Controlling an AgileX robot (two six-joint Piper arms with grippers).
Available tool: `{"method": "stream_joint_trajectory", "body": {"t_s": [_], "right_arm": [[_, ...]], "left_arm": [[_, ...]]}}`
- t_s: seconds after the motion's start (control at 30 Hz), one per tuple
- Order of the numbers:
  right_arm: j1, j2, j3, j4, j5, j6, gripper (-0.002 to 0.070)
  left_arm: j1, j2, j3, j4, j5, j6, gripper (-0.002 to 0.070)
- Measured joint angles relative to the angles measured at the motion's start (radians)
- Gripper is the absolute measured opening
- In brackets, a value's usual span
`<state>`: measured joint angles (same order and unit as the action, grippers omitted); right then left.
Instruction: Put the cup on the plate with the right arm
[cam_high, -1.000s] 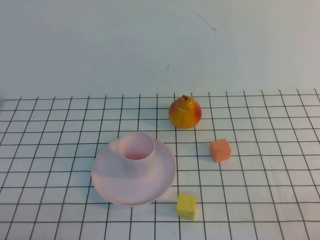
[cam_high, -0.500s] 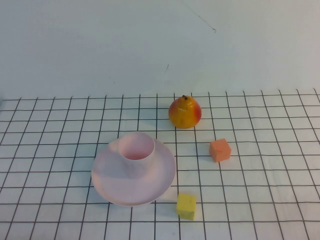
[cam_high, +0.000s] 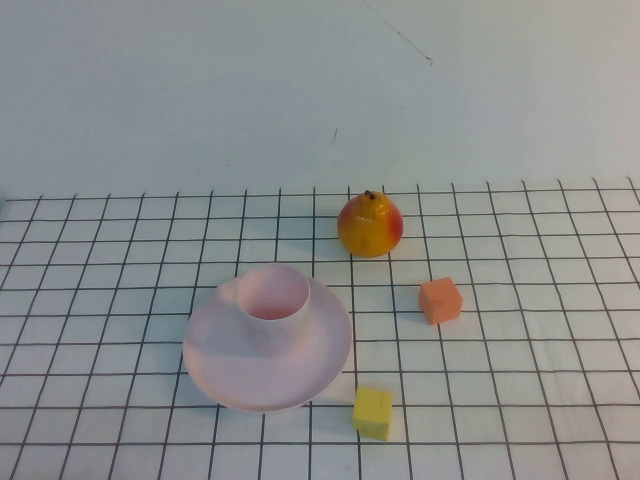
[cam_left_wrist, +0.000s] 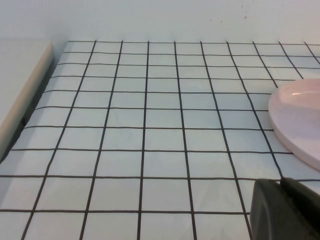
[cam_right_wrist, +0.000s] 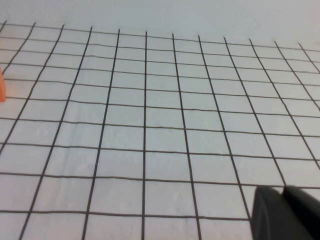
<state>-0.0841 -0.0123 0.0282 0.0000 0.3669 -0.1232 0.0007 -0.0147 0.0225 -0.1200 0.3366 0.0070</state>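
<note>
The pale pink cup stands upright on the round pale pink plate, toward the plate's far side. The plate's rim also shows in the left wrist view. Neither arm shows in the high view. My left gripper shows only as black fingertips pressed together, empty, low over the grid cloth to the plate's left. My right gripper shows the same way, fingertips together and empty, over bare grid cloth away from the cup.
A yellow-red pear stands behind the plate. An orange cube lies right of the plate, and its edge shows in the right wrist view. A yellow cube lies by the plate's front right rim. A raised pale ledge borders the cloth's left.
</note>
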Motion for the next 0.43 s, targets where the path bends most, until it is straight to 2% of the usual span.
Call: {"method": "stream_joint_trajectory", "body": {"t_s": [0.43], "right_arm": [[0.000, 0.000, 0.000, 0.000, 0.000, 0.000, 0.0033]], "left_arm": [[0.000, 0.000, 0.000, 0.000, 0.000, 0.000, -0.0003]]}}
